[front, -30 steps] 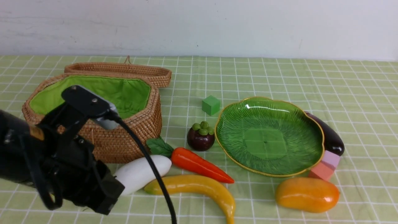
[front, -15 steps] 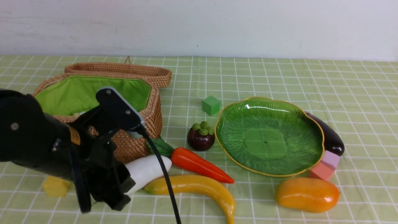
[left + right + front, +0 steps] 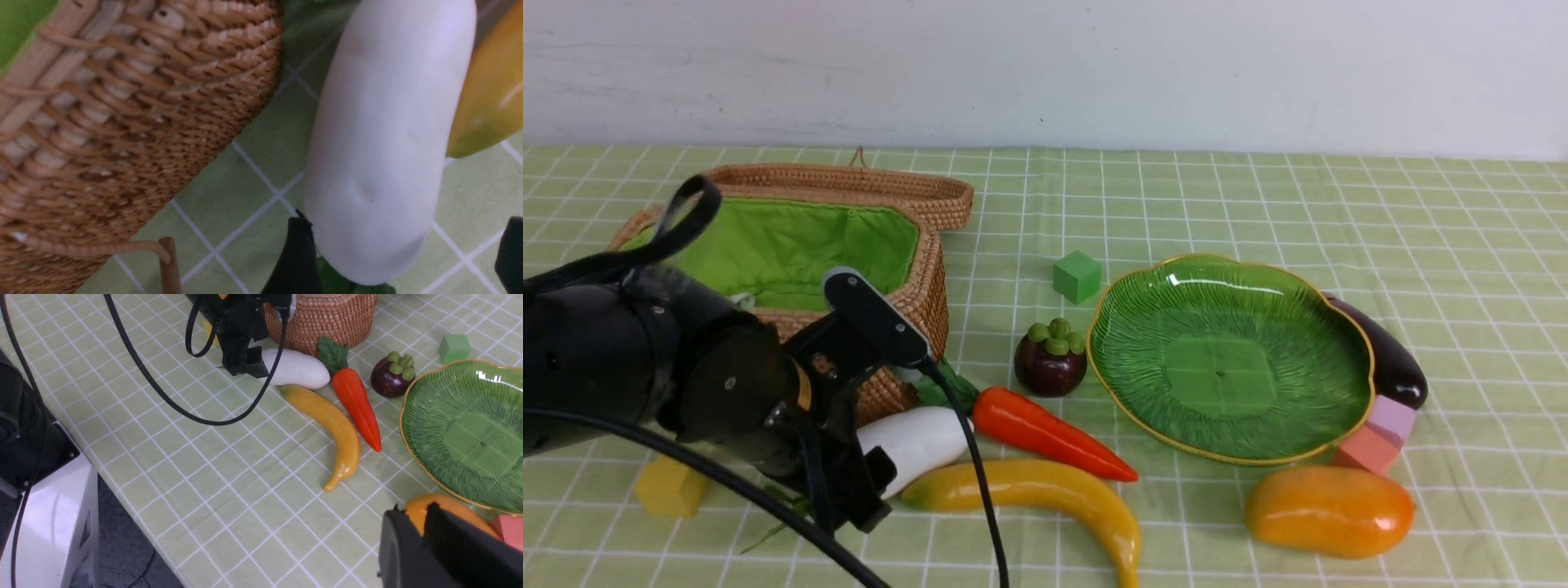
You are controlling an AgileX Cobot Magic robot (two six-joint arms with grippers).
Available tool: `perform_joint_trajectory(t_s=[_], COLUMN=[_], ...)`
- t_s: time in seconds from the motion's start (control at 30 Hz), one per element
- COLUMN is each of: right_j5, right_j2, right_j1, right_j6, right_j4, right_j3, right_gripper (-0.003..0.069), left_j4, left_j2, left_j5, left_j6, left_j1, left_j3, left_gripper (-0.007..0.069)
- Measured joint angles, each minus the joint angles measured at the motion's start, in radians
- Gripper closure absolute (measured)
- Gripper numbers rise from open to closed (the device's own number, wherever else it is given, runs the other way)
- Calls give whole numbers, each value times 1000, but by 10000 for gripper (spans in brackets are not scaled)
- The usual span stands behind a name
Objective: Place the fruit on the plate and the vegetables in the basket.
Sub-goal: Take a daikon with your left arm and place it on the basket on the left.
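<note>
Left claw (image 3: 872, 482): released; fingers (image 3: 299, 261) spread wide to either side of the radish's leafy end. One looks to touch it, the other stands apart.
Right claw (image 3: 414, 514): fingers drawn together, grasping nothing; hangs high up, short of the mango.
Radish (image 3: 915, 437): on the cloth (image 3: 1258, 204), just in front of the basket wall.
Carrot (image 3: 1045, 433): on the cloth, leaf end by the basket's corner, blunt end just beside the radish, tip pointing towards the plate's front.
Eggplant (image 3: 1388, 359): behind the plate's right rim, partly hidden by it.
Banana (image 3: 1045, 490): in front of radish and carrot, one end just beside the radish.
Mango (image 3: 1330, 510): on the cloth, in front of the plate's right side.
Mangosteen (image 3: 1050, 363): upright, just beside the plate's left rim.
Plate (image 3: 1225, 367): right of centre, well apart from the basket.
Basket (image 3: 907, 327): left, lid swung open behind it, green lining showing.
Green block (image 3: 1077, 276): behind the mangosteen.
Yellow block (image 3: 670, 487): in front of the basket, partly behind the left arm.
Pink blocks (image 3: 1380, 437): two, at the plate's right front rim.
</note>
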Motion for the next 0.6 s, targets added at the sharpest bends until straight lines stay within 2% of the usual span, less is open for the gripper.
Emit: perform_joint_trajectory(t_s=[0.6], right_j5=[10], right_j2=[0], right_j1=[0], right_j6=[0], right_j4=[1], right_j3=[0], right_gripper=[547], left_j4=[77], left_j2=[111], left_j5=[-132], left_j6=[-16], left_j1=[0], left_j3=[-3], left_gripper=[44])
